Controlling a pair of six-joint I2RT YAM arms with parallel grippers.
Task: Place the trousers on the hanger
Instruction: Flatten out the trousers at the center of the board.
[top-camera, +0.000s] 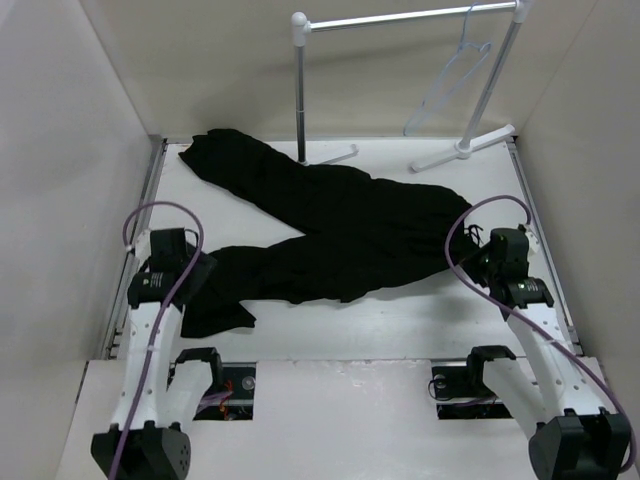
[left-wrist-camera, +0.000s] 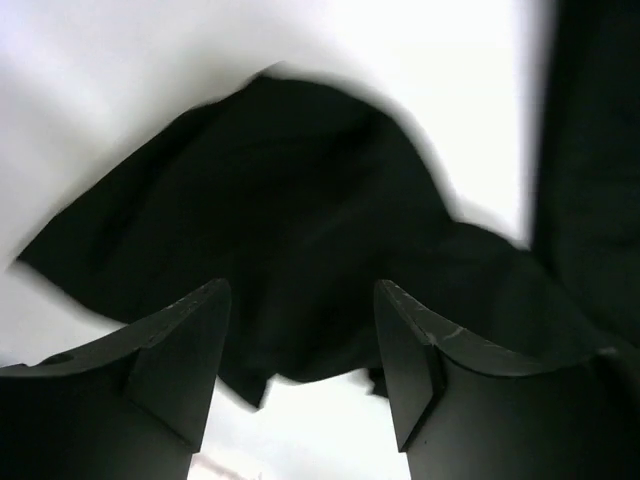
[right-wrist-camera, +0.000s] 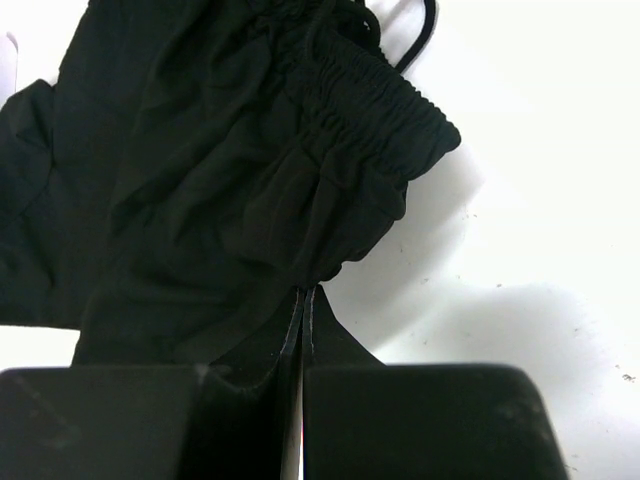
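The black trousers (top-camera: 340, 230) lie spread across the table, one leg running to the far left and the other to the near left. The pale hanger (top-camera: 450, 85) hangs from the rail at the back right. My left gripper (top-camera: 203, 268) is open well above the near leg's end (left-wrist-camera: 300, 190), with no cloth between its fingers (left-wrist-camera: 190, 330). My right gripper (top-camera: 468, 255) is shut on the trousers at the gathered waistband (right-wrist-camera: 360, 110), the fingertips (right-wrist-camera: 296, 305) pinching the cloth edge. The drawstring (right-wrist-camera: 425, 30) loops at the top of the right wrist view.
A white-and-metal rail stand (top-camera: 400, 18) spans the back, with a post (top-camera: 300, 100) at the back centre and white feet (top-camera: 465, 148) on the table. Pale walls close in on the left, right and back. Bare white tabletop (top-camera: 400, 320) lies in front of the trousers.
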